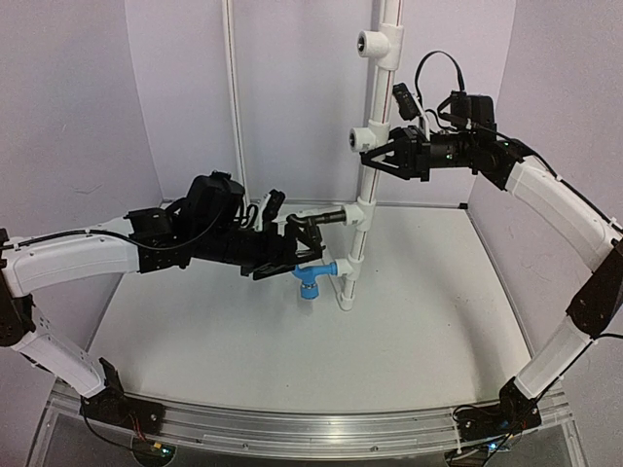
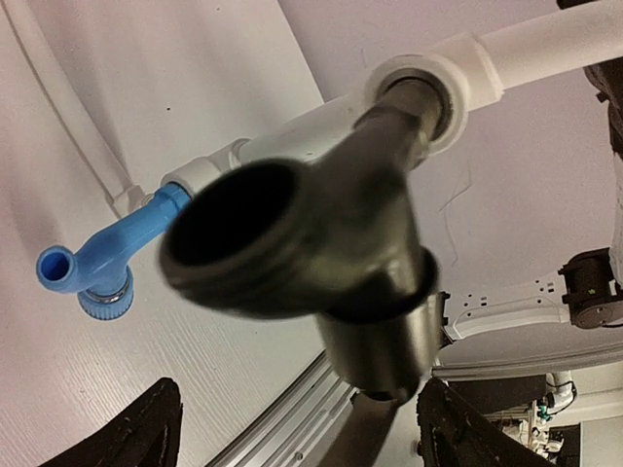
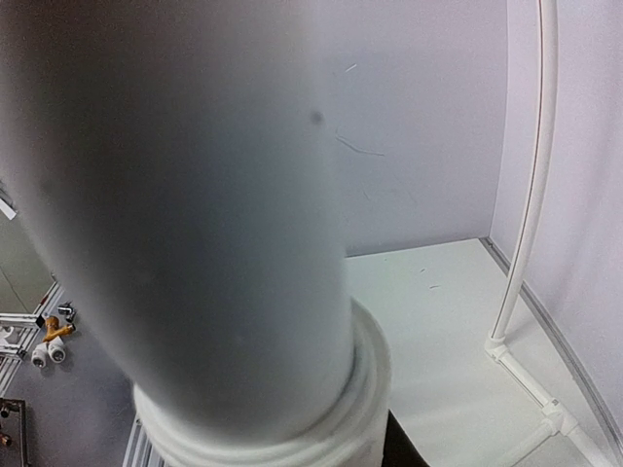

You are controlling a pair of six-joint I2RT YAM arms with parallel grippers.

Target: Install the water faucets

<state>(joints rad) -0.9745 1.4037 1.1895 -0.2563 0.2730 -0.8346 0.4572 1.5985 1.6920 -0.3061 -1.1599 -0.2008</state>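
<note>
A black faucet (image 1: 329, 217) sits in a tee (image 1: 362, 209) of the upright white pipe (image 1: 373, 107). In the left wrist view the black faucet (image 2: 311, 233) fills the middle, its stem in the white tee (image 2: 443, 83). My left gripper (image 1: 308, 233) is open around it, and its fingertips (image 2: 141, 433) stand wide apart in that view. A blue faucet (image 1: 310, 277) hangs from the lower tee (image 1: 346, 266) and also shows in the left wrist view (image 2: 92, 268). My right gripper (image 1: 374, 154) is shut on the white pipe (image 3: 185, 214), which hides its fingers.
Two more tees with empty sockets sit higher on the pipe (image 1: 378, 43) (image 1: 362, 134). A thin white conduit (image 1: 232, 88) runs up the back wall. The pipe foot (image 1: 346, 302) stands on the white table. Purple walls close in on three sides.
</note>
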